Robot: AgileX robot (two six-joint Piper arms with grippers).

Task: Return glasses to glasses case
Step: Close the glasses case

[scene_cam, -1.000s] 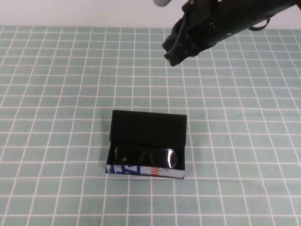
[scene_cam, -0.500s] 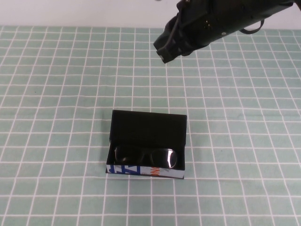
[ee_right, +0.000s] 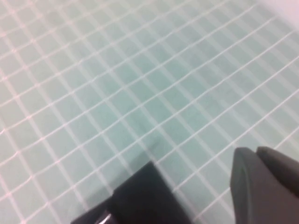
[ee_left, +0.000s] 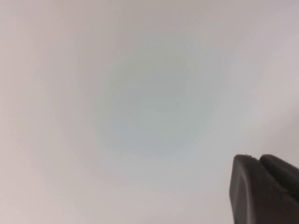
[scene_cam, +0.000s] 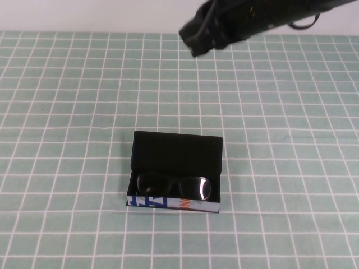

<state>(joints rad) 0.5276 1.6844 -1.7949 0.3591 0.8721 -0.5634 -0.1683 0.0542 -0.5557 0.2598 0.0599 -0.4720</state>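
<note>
The right tool (scene_cam: 193, 43) hangs high over the far part of the desk (scene_cam: 67, 112), near the top edge of the high view. Its two fingers are pressed together and there is nothing between them. The black arm behind it reaches in from the right side. The tool is well apart from the glasses case (scene_cam: 176, 171) and does not touch it.

In the right wrist view, two dark fingers show at the edge, and a black corner of the glasses case (ee_right: 140, 200) shows lower down, with the green checked cloth behind them.

The glasses case sits near the middle of the desk, on the green cloth with white lines. Its lid stands open toward the far side. The glasses (scene_cam: 174, 186) lie inside the case, just behind its white front edge with blue and orange print.

The left tool (ee_left: 264, 189) shows only as a dark bit against a plain pale blur. Its fingers are together.
</note>
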